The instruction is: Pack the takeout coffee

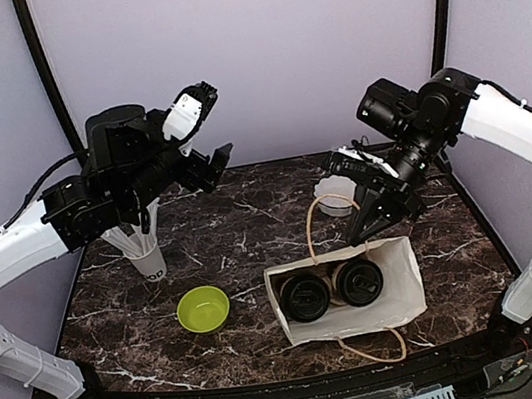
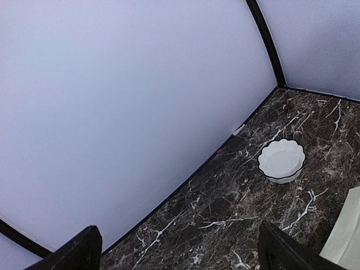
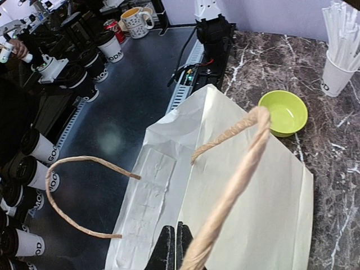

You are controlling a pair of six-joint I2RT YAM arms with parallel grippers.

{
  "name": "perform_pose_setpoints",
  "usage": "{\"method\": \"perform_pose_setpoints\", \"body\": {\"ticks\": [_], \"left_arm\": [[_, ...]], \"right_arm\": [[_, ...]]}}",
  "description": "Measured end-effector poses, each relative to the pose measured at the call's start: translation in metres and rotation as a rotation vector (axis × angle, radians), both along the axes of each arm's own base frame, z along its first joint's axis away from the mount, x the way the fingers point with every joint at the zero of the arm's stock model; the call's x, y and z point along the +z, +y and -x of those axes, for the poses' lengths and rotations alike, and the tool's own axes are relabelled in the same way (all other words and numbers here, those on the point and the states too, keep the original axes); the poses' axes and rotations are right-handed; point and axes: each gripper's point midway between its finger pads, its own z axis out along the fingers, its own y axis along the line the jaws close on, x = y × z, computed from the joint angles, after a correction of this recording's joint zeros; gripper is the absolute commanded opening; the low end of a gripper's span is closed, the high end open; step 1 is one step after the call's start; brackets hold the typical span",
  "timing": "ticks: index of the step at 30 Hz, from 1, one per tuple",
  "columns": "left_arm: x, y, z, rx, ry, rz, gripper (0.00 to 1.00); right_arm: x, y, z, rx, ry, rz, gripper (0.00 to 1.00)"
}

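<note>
Found nearest, at the table's (image 1: 112,315) front middle: white paper bag (image 1: 401,284), apparently upright, mouth open upward. Slack handle (image 1: 376,352) drooped over the near side.

Seen inside the bag: both cups (image 1: 305,296), touching, black lids up, one left (image 1: 305,296) and one right (image 1: 360,283). Judged packed as far as placement goes.

Handling, as judged: thin paper walls, easily crushed if squeezed hard; lids press-fitted, likely to pop under a tilt; contents unknown, so to be treated as full and heavy. Best carried by the bag, not by the cups. Bag itself soft, prone to sag and tip; twisted-paper handles the right place to take hold, preferably both together for a level lift.

Just left of the bag: green bowl (image 1: 203,309).

Above the bag's far edge: right gripper (image 3: 175,250), pressed together beside the raised handle (image 3: 236,180), which arches loosely.

Further back: straw cup (image 1: 146,254) at left, white dish (image 2: 281,160) at right.

Farthest and high: left gripper (image 1: 212,165), spread wide, pinching nothing, well apart from the bag.
</note>
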Motion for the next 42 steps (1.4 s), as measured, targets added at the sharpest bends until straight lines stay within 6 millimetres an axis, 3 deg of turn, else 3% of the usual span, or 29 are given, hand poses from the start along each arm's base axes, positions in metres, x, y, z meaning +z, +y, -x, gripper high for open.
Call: {"method": "perform_pose_setpoints", "body": {"ticks": [3, 7, 11, 16, 22, 26, 33, 37, 42], "left_arm": [[-0.006, 0.006, -0.009, 0.035, 0.030, -0.010, 0.95], [-0.003, 0.022, -0.017, 0.094, 0.086, 0.017, 0.84], [0.003, 0.043, -0.021, 0.160, 0.158, 0.073, 0.77], [-0.017, 0.084, -0.025, 0.276, 0.312, 0.133, 0.70], [-0.045, 0.139, -0.020, 0.421, 0.468, 0.180, 0.66], [-0.058, 0.171, -0.012, 0.488, 0.530, 0.214, 0.64], [-0.084, 0.190, -0.016, 0.508, 0.627, 0.243, 0.62], [-0.099, 0.192, -0.024, 0.497, 0.675, 0.234, 0.56], [-0.124, 0.196, -0.033, 0.494, 0.736, 0.226, 0.51]], "right_arm": [[0.004, 0.002, -0.026, -0.069, -0.018, -0.012, 0.02], [0.004, 0.004, -0.079, -0.198, -0.032, -0.030, 0.08], [-0.009, 0.004, -0.122, -0.294, -0.013, -0.020, 0.29], [-0.016, 0.001, -0.156, -0.371, 0.009, -0.016, 0.51], [0.010, -0.014, -0.167, -0.418, -0.040, -0.069, 0.62], [0.029, -0.031, -0.160, -0.436, -0.089, -0.094, 0.64], [0.052, -0.058, -0.142, -0.479, -0.165, -0.131, 0.65], [0.040, -0.091, -0.142, -0.599, -0.181, -0.138, 0.65], [0.003, -0.135, -0.163, -0.798, -0.105, -0.170, 0.65]]}}
